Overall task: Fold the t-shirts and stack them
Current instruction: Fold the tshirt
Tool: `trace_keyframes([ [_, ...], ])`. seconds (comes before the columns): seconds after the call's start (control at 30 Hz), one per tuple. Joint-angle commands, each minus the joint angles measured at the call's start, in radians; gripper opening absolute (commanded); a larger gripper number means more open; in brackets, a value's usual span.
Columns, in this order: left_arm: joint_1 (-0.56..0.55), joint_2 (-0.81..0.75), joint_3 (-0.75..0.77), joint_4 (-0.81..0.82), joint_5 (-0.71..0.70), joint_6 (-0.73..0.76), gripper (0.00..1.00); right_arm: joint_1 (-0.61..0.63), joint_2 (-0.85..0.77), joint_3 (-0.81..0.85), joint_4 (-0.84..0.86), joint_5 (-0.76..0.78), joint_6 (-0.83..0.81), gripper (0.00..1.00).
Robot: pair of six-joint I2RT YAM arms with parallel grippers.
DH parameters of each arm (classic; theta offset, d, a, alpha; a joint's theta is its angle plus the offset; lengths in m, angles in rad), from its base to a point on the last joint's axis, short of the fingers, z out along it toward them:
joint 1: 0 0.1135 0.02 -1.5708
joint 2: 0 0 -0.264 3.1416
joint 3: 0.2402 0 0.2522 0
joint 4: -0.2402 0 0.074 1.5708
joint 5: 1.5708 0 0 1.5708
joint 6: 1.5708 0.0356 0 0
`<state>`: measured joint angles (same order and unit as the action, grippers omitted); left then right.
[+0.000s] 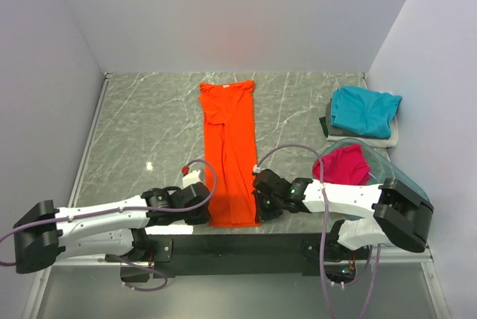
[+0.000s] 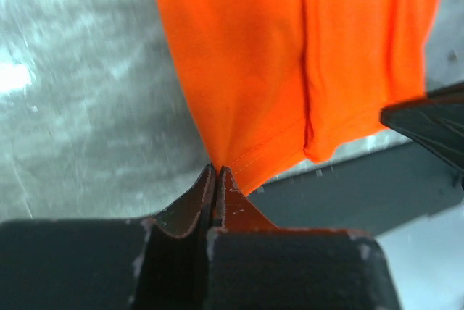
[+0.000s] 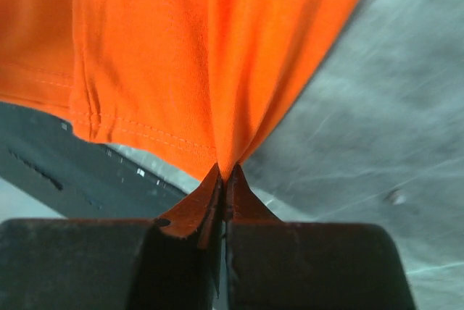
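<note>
The left gripper (image 2: 216,174) and right gripper (image 3: 225,174) each clamp a near hem corner of the orange t-shirt (image 1: 231,147). The likely next move is to carry both corners evenly toward its far end.

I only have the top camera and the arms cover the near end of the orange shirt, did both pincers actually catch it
Observer: Left wrist view shows the left pincer shut on the orange t-shirt, right at its stitched hem.
Operator: And the right one?
Observer: Right wrist view shows the right pincer shut on the hem too, with cloth gathered into its tips.
</note>
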<state>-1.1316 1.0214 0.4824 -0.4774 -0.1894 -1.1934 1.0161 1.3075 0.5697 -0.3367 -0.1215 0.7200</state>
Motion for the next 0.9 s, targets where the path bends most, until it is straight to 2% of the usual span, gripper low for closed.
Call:
trace_keyframes([
  [0.0, -0.026, -0.070, -0.010, -0.064, 0.051, -0.004, 0.00, 0.054, -0.033, 0.025, -0.051, -0.013, 0.070, 0.00],
  [0.17, -0.069, -0.090, -0.031, -0.030, 0.071, -0.063, 0.00, 0.095, -0.065, 0.051, -0.059, -0.012, 0.119, 0.00],
  [0.33, -0.083, -0.118, -0.045, 0.028, 0.015, -0.118, 0.00, 0.091, -0.062, 0.116, -0.111, 0.074, 0.119, 0.00],
  [0.43, -0.079, -0.121, -0.082, 0.137, -0.011, -0.144, 0.00, 0.062, -0.024, 0.131, -0.094, 0.069, 0.096, 0.00],
  [0.57, -0.063, -0.061, -0.024, 0.140, -0.057, -0.114, 0.00, 0.012, 0.022, 0.174, -0.076, 0.068, 0.056, 0.00],
  [0.73, 0.064, -0.060, -0.016, 0.193, -0.061, -0.058, 0.00, -0.068, 0.061, 0.214, -0.068, 0.068, -0.017, 0.00],
  [0.87, 0.223, -0.080, -0.031, 0.256, -0.013, 0.021, 0.00, -0.138, 0.094, 0.258, -0.058, 0.052, -0.071, 0.00],
])
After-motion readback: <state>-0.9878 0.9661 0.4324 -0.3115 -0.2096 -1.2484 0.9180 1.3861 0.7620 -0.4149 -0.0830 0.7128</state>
